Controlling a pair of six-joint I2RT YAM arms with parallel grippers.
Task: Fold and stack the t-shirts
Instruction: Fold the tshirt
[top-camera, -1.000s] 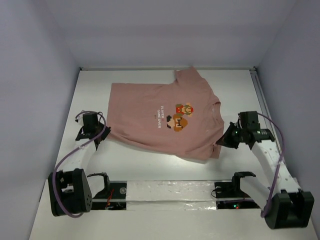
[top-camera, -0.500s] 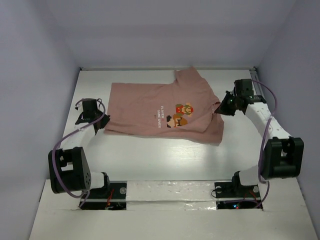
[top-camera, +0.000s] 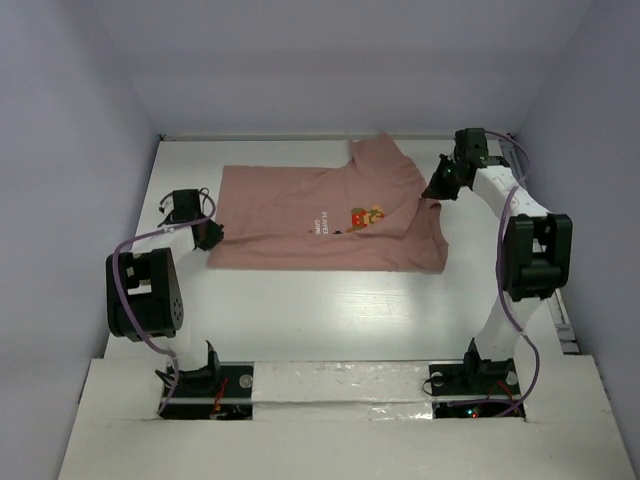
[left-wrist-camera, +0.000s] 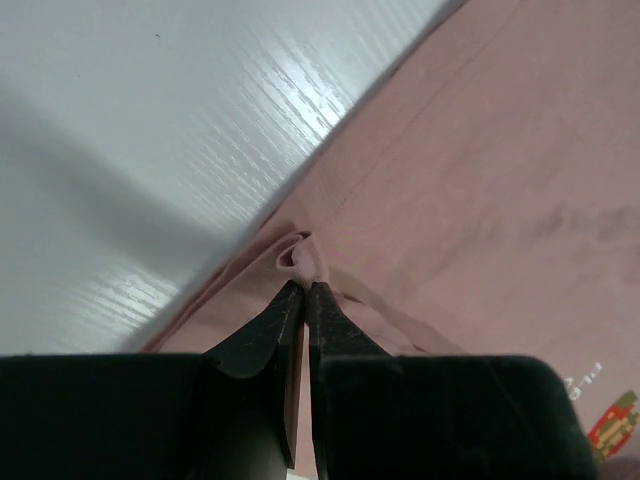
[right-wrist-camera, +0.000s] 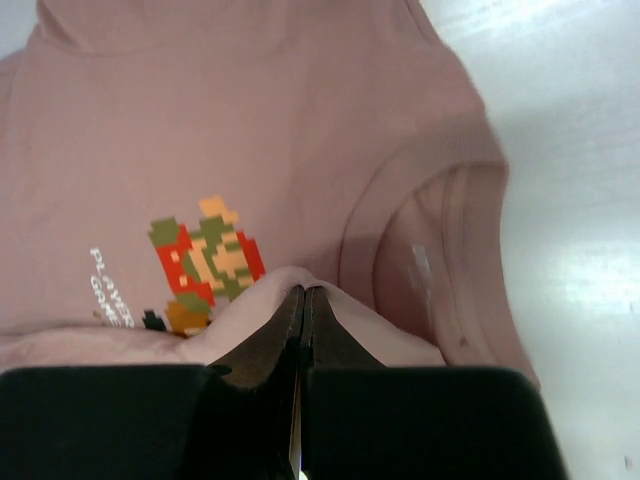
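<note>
The salmon-pink t-shirt (top-camera: 300, 205) lies at the back of the table, its near side lifted and folded over toward the back, half covering the pixel-art print (top-camera: 365, 217). My left gripper (top-camera: 212, 234) is shut on the shirt's near-left edge; the left wrist view shows a pinch of pink cloth (left-wrist-camera: 303, 255) between its jaws. My right gripper (top-camera: 432, 193) is shut on the near-right edge, holding it above the collar side. In the right wrist view the cloth fold (right-wrist-camera: 300, 285) sits at the gripper's tips, the print (right-wrist-camera: 205, 255) beyond it.
White walls enclose the table on three sides. A rail (top-camera: 518, 190) runs along the right edge. The white tabletop (top-camera: 330, 310) stretches between the shirt and the arm bases.
Both grippers have carried the shirt's near edge toward the back, folding it over itself. The fold now covers the lower half of the print. Both arms are stretched farther out.
</note>
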